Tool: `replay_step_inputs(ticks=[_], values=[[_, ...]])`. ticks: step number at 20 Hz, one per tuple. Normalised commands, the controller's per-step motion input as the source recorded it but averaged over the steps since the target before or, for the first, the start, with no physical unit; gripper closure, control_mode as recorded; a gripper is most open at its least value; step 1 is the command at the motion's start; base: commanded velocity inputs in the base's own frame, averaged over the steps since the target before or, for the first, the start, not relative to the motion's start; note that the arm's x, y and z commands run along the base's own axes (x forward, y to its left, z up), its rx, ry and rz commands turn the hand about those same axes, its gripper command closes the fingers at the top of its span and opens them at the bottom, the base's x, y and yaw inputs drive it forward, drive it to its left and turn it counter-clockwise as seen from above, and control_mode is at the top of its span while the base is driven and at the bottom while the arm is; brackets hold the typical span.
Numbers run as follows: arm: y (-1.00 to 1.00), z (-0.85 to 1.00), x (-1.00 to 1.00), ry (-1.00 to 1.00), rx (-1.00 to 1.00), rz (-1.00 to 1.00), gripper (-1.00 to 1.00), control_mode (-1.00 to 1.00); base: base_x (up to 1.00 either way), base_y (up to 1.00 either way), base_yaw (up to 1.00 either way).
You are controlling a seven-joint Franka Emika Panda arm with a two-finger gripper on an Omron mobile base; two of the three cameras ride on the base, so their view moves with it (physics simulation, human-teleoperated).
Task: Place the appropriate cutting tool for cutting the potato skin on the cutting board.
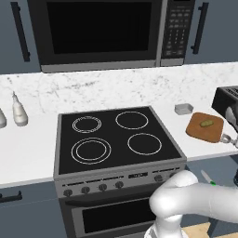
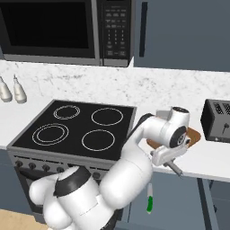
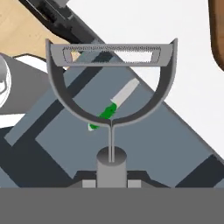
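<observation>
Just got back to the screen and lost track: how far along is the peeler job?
Done: the gripper holds the grey Y-shaped peeler by its handle, off the counter's front edge. In hand: carrying it toward the cutting board, where the potato sits. Left: setting the peeler on the board. A green-handled knife is down in front of the cabinets.

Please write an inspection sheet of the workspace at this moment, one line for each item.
Surface: white counter on both sides of the black stove.
Job's things: potato lies on the cutting board; grey peeler is held in the gripper, beside the counter's edge and not yet over the board.
Clutter: grey dish, toaster, two bottles, and a green-handled knife in front of the cabinet fronts, below counter level.
Grippers: jaws shut on the peeler's handle.
Cables: nothing seen.
Surroundings: microwave, marble backsplash, grey-blue cabinets.
</observation>
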Motion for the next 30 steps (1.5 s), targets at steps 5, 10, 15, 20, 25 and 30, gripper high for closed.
replay_step_inputs(ticks=[5, 10, 15, 20, 25, 30], values=[[0.25, 0.0, 1.0, -0.06, 0.12, 0.26, 1.0, -1.0, 0.0, 0.0, 0.0], [0.04, -0.07, 0.96, 0.0, 0.12, 0.2, 1.0, -1.0, 0.0, 0.0, 0.0], [0.0, -0.29, 0.47, 0.0, 0.05, 0.1, 1.0, -1.0, 0.0, 0.0, 0.0], [0.0, -0.4, 0.48, 0.0, 0.02, 0.05, 1.0, -1.0, 0.0, 0.0, 0.0], [-0.02, -0.32, 0.63, 0.0, 0.0, 0.01, 1.0, -1.0, 0.0, 0.0, 0.0], [-0.31, -0.3, 0.42, 0.0, 0.0, 0.0, 1.0, -1.0, 0.0, 0.0, 0.0]])
